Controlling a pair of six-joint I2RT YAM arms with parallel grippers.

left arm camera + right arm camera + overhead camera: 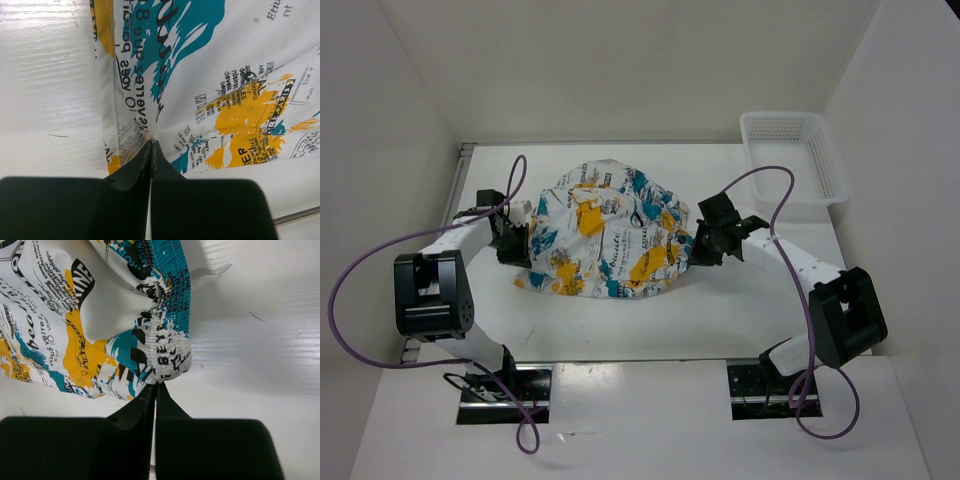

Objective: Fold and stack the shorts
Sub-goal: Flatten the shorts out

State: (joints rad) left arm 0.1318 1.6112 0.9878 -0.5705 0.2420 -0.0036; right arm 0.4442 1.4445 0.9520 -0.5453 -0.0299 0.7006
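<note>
The shorts (pixel 605 232), white cloth with teal and orange-yellow patches and dark lettering, lie loosely spread between my two grippers on the middle of the table. My left gripper (pixel 513 243) is shut on the shorts' left edge; in the left wrist view its jaws (pixel 151 145) meet on a fold of the cloth (pixel 200 75). My right gripper (pixel 703 243) is shut on the right edge; in the right wrist view its jaws (pixel 156 386) pinch the gathered elastic waistband (pixel 167 357). The cloth's lower edge touches the table.
A white plastic mesh basket (pixel 792 162) stands at the back right corner of the table (pixel 740 300). White walls close in the left, back and right sides. Purple cables loop from both arms.
</note>
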